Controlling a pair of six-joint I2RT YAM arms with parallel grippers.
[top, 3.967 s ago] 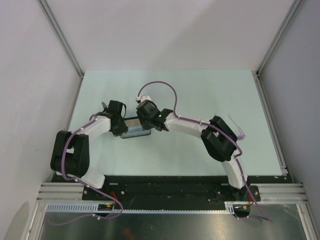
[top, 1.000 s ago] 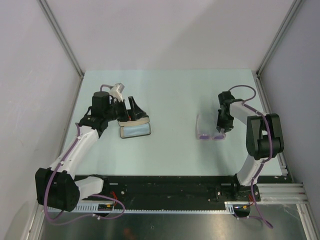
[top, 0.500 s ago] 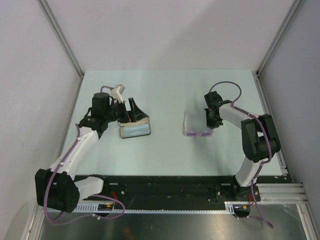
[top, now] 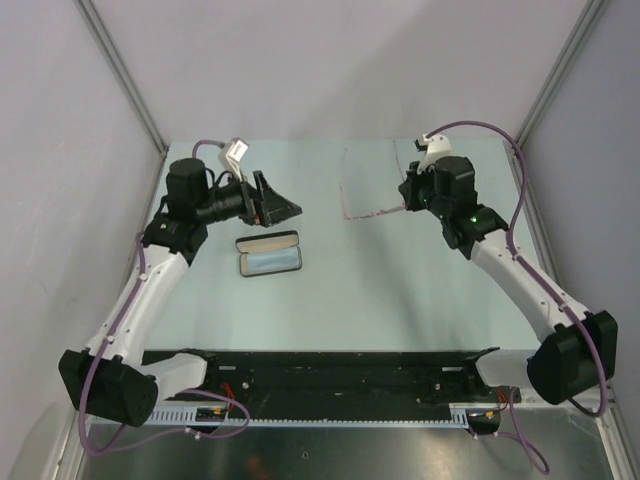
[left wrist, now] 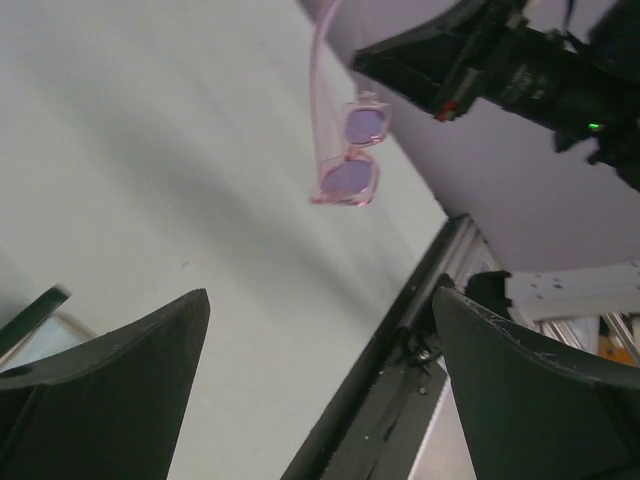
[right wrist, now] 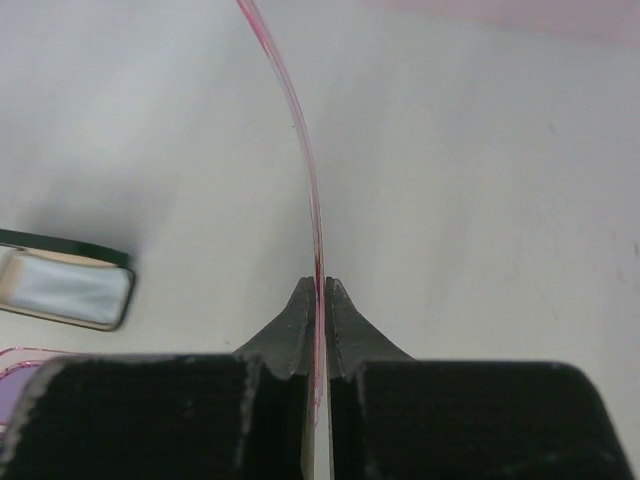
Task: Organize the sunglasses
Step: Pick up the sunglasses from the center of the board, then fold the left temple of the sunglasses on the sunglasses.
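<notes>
Right wrist: sunglasses (right wrist: 305, 170) gripped by one temple arm.
The right gripper (right wrist: 318, 290) is clenched on it; the left gripper (left wrist: 315, 300) is spread wide open.

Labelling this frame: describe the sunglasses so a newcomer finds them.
Over the table's far right, find the right gripper. The sunglasses hang from it, pinched by one temple. Unlike the black case near the left gripper, they are thin, translucent pink.
</notes>
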